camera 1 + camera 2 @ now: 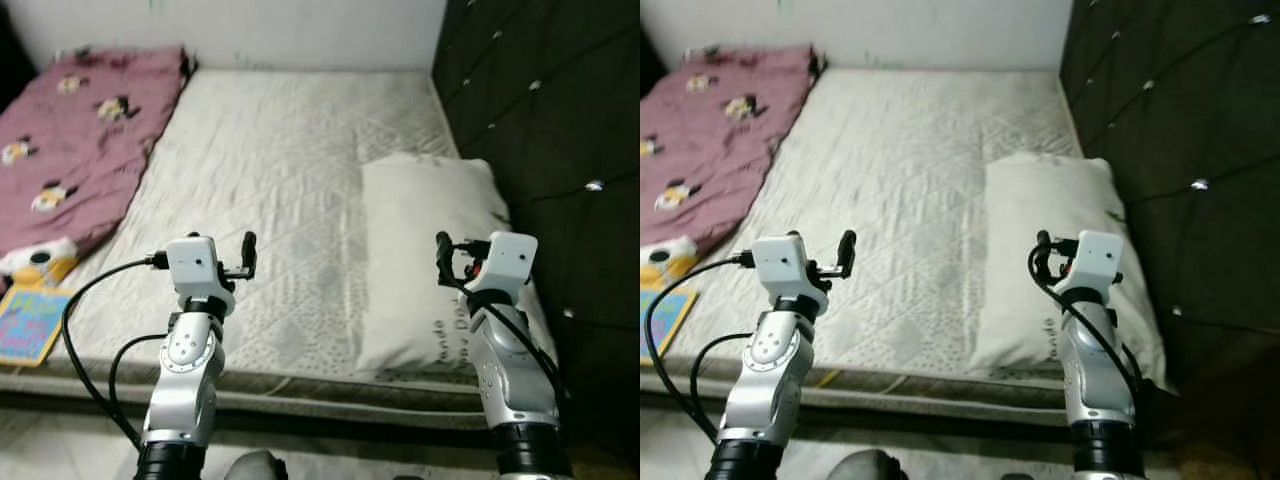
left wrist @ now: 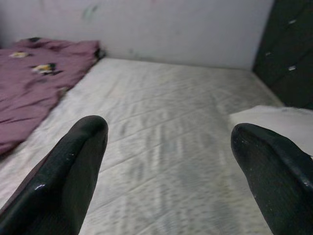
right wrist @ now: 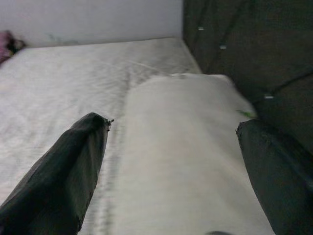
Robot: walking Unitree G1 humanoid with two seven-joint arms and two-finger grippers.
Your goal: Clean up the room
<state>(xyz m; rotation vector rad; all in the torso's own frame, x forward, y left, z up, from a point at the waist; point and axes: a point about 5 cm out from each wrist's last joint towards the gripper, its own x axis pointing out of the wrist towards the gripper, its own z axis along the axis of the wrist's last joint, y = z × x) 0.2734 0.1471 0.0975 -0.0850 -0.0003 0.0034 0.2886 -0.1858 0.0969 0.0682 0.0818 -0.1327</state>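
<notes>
Left gripper (image 2: 168,161): I hold it spread wide over bare mattress (image 1: 280,170).
Right gripper (image 3: 171,166): wide, above pillow (image 1: 430,250) by headboard (image 1: 550,120).
Blanket (image 1: 70,140): mattress's left edge.

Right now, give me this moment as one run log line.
stage: facing bed | left gripper: open, over bare mattress | right gripper: open, over white pillow | purple blanket: on robot's left | holding: nothing

We see bare quilted mattress (image 1: 270,190), white pillow (image 1: 430,250) lying by dark headboard (image 1: 550,130), maroon blanket (image 1: 80,130) along left side.
</notes>
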